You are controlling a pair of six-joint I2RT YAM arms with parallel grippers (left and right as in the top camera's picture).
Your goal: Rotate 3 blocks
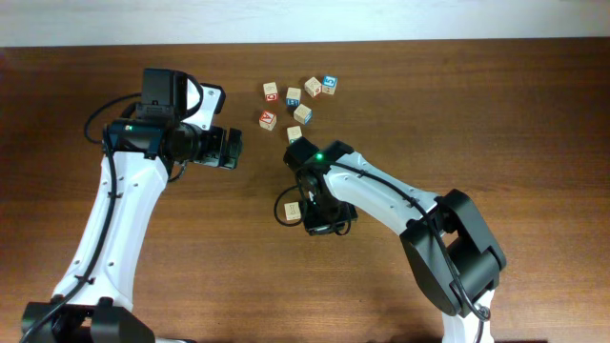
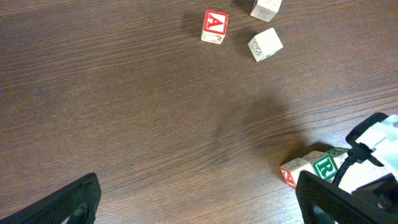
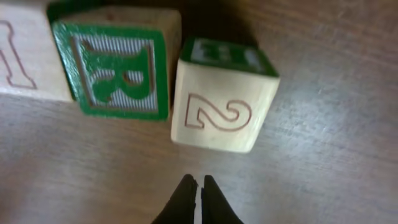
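Note:
Close in the right wrist view stands a block with a green-bordered green R (image 3: 115,65). A pale cube with an outlined 2 and a green top face (image 3: 221,102) touches its right side, and another pale cube (image 3: 22,53) touches its left. My right gripper (image 3: 199,182) is shut and empty, its tips just short of the 2 cube. Overhead, the right gripper (image 1: 310,214) hides most of this group; one pale cube (image 1: 293,211) shows beside it. My left gripper (image 1: 232,148) hangs open and empty to the left. From the left wrist, the R block (image 2: 324,167) sits at lower right.
Several more cubes lie at the table's back: red-marked ones (image 1: 271,91) (image 1: 268,119), a blue-marked one (image 1: 329,85) and pale ones (image 1: 302,113). The left wrist view shows a red A cube (image 2: 215,26) and a pale cube (image 2: 265,44).

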